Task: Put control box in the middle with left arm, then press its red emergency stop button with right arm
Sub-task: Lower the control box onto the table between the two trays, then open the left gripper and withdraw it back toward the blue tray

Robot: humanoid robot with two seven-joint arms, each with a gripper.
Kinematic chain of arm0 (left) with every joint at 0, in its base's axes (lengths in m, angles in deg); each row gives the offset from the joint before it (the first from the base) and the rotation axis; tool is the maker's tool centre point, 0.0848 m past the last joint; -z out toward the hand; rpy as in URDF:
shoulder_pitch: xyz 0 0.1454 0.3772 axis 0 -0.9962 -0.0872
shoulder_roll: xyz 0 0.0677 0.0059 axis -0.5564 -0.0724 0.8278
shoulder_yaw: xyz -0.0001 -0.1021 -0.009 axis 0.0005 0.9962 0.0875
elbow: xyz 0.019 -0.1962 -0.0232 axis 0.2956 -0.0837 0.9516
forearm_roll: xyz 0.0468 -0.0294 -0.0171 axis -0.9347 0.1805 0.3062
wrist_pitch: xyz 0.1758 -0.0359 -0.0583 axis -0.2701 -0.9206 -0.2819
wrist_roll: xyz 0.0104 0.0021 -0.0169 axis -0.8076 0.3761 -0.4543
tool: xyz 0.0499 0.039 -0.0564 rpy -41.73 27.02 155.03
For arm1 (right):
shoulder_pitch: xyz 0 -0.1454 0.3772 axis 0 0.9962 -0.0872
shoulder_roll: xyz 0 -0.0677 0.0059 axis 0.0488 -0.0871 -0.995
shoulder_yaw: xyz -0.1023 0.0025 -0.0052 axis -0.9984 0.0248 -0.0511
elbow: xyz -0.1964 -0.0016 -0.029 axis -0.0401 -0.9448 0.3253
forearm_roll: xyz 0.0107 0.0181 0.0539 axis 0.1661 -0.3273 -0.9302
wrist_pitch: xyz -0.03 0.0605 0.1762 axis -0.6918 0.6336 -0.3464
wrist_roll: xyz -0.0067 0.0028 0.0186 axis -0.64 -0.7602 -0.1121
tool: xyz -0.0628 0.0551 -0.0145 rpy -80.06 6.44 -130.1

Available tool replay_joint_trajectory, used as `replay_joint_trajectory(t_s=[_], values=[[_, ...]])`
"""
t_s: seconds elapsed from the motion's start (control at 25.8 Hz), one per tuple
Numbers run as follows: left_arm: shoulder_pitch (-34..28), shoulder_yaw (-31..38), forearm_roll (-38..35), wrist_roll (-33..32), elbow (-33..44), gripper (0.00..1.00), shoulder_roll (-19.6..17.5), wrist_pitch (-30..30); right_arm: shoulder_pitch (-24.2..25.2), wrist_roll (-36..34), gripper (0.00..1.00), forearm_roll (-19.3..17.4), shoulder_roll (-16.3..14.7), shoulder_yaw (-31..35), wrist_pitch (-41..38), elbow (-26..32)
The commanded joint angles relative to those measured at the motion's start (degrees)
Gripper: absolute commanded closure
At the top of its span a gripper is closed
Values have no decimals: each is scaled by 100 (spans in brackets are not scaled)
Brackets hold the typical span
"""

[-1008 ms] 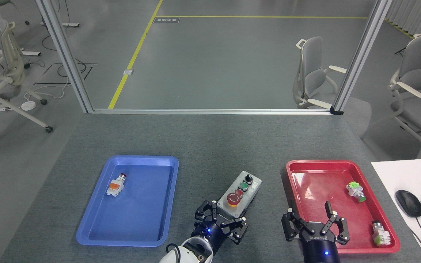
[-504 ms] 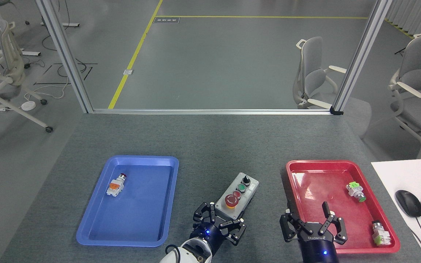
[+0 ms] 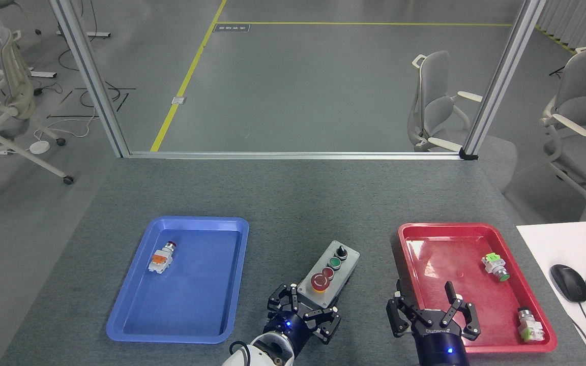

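Nearest the robot, the left end effector (image 3: 301,317) gripped the near end of the control box (image 3: 327,277), fingers closed around it. The right end effector (image 3: 433,317) hung spread open and empty over the red tray's (image 3: 476,231) near-left corner. The box lay tilted on the tabletop (image 3: 293,198) between the red tray and the blue tray (image 3: 135,320), its red emergency stop button (image 3: 320,282) nearest. Setting it down squarely, button unobstructed, would likely help the press.

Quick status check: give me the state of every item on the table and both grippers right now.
control box: on table between trays, near end in left gripper
red emergency stop button: untouched
left gripper: shut on control box
right gripper: open, empty
blue tray: holds one switch
red tray: holds two switches
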Motion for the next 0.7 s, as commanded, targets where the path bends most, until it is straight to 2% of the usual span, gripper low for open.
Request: replay_joint_trajectory(t_s=[0.0,0.12,0.23,0.31,0.43,0.66], values=[[-15,2,-3,44,5,10,0,-16,5,37,2,0,19,7,8,5],[-24,2,-3,44,5,10,-18,-25,5,28,2,0,28,7,8,5],[-51,11,-3,53,75,4,-53,-25,5,19,2,-9,55,7,8,5],[-112,20,-3,53,163,4,-105,-34,-4,28,2,-9,63,-20,8,-12],[-279,37,-3,62,417,2,-413,-43,-4,37,5,-9,81,-64,-1,-3],[-886,73,15,62,1560,2,-1151,-69,-4,37,11,-9,134,-116,-10,-3]])
